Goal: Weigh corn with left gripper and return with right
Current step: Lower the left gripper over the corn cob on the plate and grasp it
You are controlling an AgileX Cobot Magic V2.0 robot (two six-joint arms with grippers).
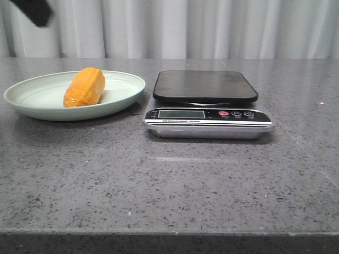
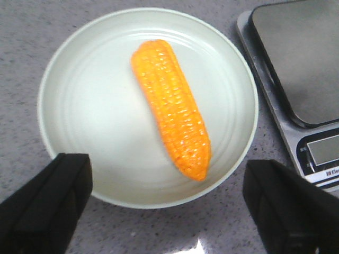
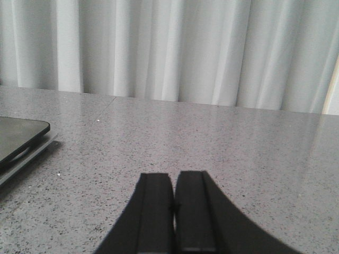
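Observation:
The orange-yellow corn (image 1: pixel 85 87) lies on a pale green plate (image 1: pixel 32 103) at the left of the table. In the left wrist view the corn (image 2: pixel 172 108) lies lengthwise in the plate (image 2: pixel 79 106), tapered end toward the fingers. My left gripper (image 2: pixel 167 203) is open and empty, high above the plate's near rim; only a dark part of it shows at the top left of the front view (image 1: pixel 34 11). The scale (image 1: pixel 206 103) stands right of the plate, its black platform bare. My right gripper (image 3: pixel 174 203) is shut and empty, low over the table right of the scale.
The scale's edge shows in the left wrist view (image 2: pixel 296 79) and in the right wrist view (image 3: pixel 18 143). A white curtain (image 1: pixel 212 26) hangs behind the grey speckled table (image 1: pixel 169 185).

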